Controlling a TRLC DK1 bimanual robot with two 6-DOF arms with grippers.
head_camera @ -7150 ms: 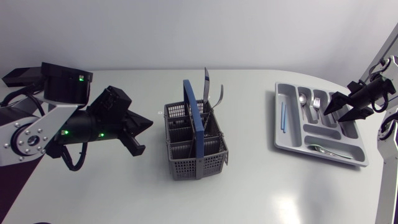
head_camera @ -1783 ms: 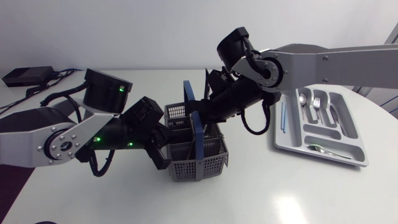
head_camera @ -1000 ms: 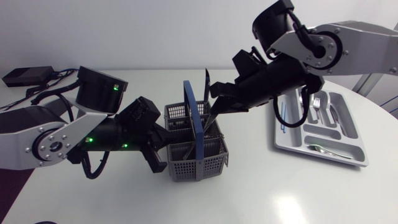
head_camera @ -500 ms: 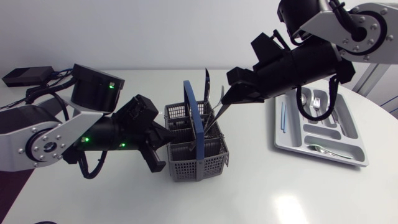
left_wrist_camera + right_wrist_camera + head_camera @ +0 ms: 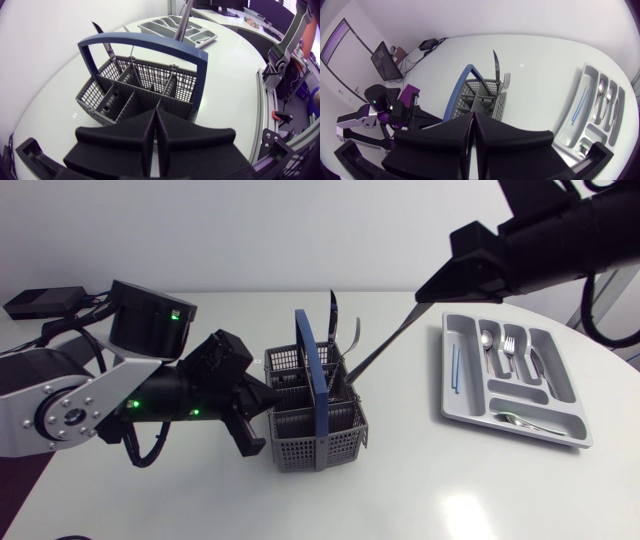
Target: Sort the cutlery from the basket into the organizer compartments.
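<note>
**Head view.**
- Grey plastic-mesh cutlery basket (image 5: 300, 442) with a blue hoop handle (image 5: 312, 365), at the middle of the white desk (image 5: 450, 480).
- In the basket, at its far side: one dark upright knife (image 5: 331, 315) and one silver fork (image 5: 352, 335).
- Right tool (image 5: 428, 288), raised between basket and organizer. It is clamped on a long slim metal cutlery piece (image 5: 380, 345) that slants down, its lower end at the basket's rim.
- Left tool (image 5: 258, 420), against the basket's left wall.
- Grey compartmented organizer tray (image 5: 465, 392), well right of the basket. It holds a thin blue stick (image 5: 453, 370), a spoon (image 5: 486, 340), a small fork (image 5: 508, 345) and a second spoon (image 5: 525, 422) in the front compartment.

**Left wrist view.**
- Left tool (image 5: 155, 117): fingers pressed together, tips at the basket's (image 5: 150, 75) near wall. Whether they pinch the wall cannot be told.
- The cutlery piece (image 5: 183, 17) slants up from the basket's far side.

**Right wrist view.**
- Right tool (image 5: 472, 120): fingers closed to a seam, raised to the right of the basket (image 5: 480, 97).
- The knife (image 5: 496, 62) and fork (image 5: 506, 80) stand at the basket's far side.
- The organizer tray (image 5: 588, 70) lies well apart from the basket.
</note>
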